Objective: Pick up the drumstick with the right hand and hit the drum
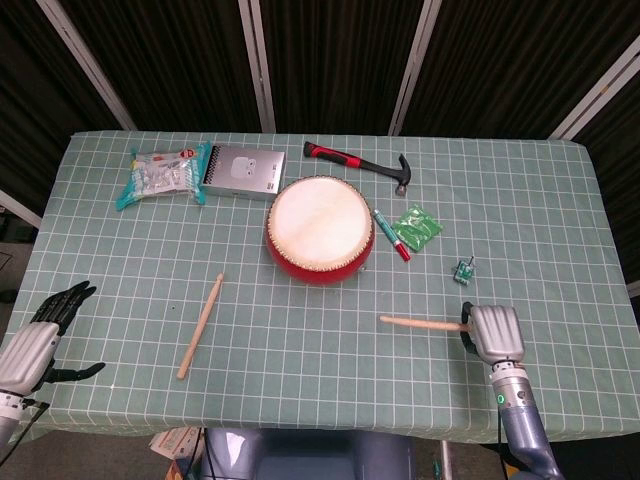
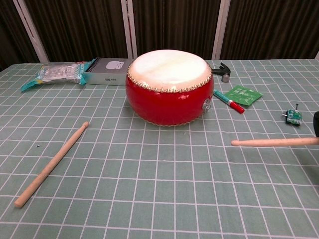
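A red drum (image 1: 320, 229) (image 2: 169, 86) with a pale skin stands mid-table. My right hand (image 1: 494, 334) grips a wooden drumstick (image 1: 421, 323) (image 2: 274, 142) at the front right, well clear of the drum; the stick points left, low over the cloth. Only a dark sliver of that hand shows at the chest view's right edge. A second drumstick (image 1: 201, 326) (image 2: 51, 164) lies loose on the cloth at the front left. My left hand (image 1: 40, 335) hangs off the front left table edge with fingers spread and nothing in them.
Behind the drum lie a red-handled hammer (image 1: 360, 164), a grey box (image 1: 243, 170) and a plastic packet (image 1: 163, 173). Right of the drum are a red-and-green marker (image 1: 391, 234), a green sachet (image 1: 417, 225) and a small green part (image 1: 463, 271).
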Controlling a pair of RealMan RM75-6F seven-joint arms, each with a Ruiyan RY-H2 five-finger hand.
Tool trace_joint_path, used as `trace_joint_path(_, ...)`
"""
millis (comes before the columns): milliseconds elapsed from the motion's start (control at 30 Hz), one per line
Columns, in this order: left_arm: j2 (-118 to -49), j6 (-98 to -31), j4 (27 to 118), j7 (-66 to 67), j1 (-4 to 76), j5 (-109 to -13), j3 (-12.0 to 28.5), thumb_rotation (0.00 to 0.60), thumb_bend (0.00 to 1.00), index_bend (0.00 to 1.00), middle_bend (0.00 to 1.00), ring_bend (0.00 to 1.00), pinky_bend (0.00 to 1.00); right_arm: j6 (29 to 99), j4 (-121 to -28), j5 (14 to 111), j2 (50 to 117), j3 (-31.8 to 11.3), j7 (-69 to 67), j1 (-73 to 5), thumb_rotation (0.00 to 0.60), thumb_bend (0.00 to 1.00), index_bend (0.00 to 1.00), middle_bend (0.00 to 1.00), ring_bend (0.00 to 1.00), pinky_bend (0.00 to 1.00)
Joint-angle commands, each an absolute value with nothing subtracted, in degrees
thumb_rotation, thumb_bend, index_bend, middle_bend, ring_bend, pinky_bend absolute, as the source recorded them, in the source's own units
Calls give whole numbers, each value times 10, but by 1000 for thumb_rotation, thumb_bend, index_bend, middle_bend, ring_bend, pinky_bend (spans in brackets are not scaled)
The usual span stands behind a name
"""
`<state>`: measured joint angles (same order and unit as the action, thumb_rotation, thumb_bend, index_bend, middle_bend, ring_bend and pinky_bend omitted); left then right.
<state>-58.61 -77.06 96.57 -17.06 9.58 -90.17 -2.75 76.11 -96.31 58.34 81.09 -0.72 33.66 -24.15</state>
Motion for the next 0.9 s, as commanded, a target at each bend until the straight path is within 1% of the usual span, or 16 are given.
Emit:
trace_joint_path(33, -586, -770, 965, -169, 95, -903, -29, 600, 0, 0, 0, 0, 10, 757, -980, 556, 813, -10, 378, -243, 600, 437, 507, 995, 1000, 994)
trace_joint_path(67, -585, -770, 965, -168, 95, -903, -29, 600, 0, 0, 0, 0, 10, 759, -988, 549, 812, -12, 390, -243, 600, 437, 419, 990, 1000, 989)
trace_joint_path(133, -586, -772, 964, -167, 95, -904, -29, 600, 0, 0, 0, 0, 11, 768, -1003, 544, 810, -15, 407, -242, 600, 430, 310, 983, 1000, 983)
trace_joint_path(233, -587, -776, 962, -166, 93, -907, -30, 600, 0, 0, 0, 0, 10, 781, -1020, 544, 805, -14, 424, -238, 600, 400, 206, 971, 1000, 976)
trace_joint_path(333, -587, -780, 960, -164, 91, -909, -31, 600, 0, 0, 0, 0, 10, 793, -1042, 540, 796, -11, 443, -232, 600, 370, 98, 935, 999, 951)
trace_joint_path(433, -588, -786, 961, -160, 88, -910, -31, 600, 0, 0, 0, 0, 10, 810, -1068, 545, 781, -10, 450, -225, 600, 367, 78, 920, 994, 947)
trace_joint_path(500, -589, -792, 959, -158, 85, -912, -31, 600, 0, 0, 0, 0, 10, 827, -1083, 565, 769, -6, 443, -216, 600, 367, 74, 888, 973, 927)
trace_joint_path(600, -590, -801, 957, -157, 82, -915, -30, 600, 0, 0, 0, 0, 11, 854, -1094, 609, 749, 2, 418, -198, 600, 367, 60, 785, 890, 816)
trace_joint_path(700, -595, -814, 951, -153, 77, -920, -29, 600, 0, 0, 0, 0, 10, 898, -1089, 680, 725, 14, 376, -172, 600, 365, 18, 607, 718, 645)
trace_joint_path(733, -597, -818, 949, -151, 76, -921, -28, 600, 0, 0, 0, 0, 10, 914, -1083, 705, 717, 18, 358, -162, 600, 362, 5, 516, 620, 559)
trace_joint_path(800, -600, -825, 945, -146, 74, -924, -26, 600, 0, 0, 0, 0, 10, 945, -1072, 742, 704, 25, 329, -144, 600, 357, 0, 359, 448, 430)
trace_joint_path(867, -604, -832, 938, -141, 73, -929, -26, 600, 0, 0, 0, 0, 10, 975, -1054, 779, 688, 36, 289, -121, 600, 353, 0, 200, 276, 326)
trace_joint_path(900, -606, -836, 933, -137, 72, -932, -25, 600, 0, 0, 0, 0, 10, 988, -1043, 794, 681, 41, 265, -108, 600, 351, 0, 158, 228, 296)
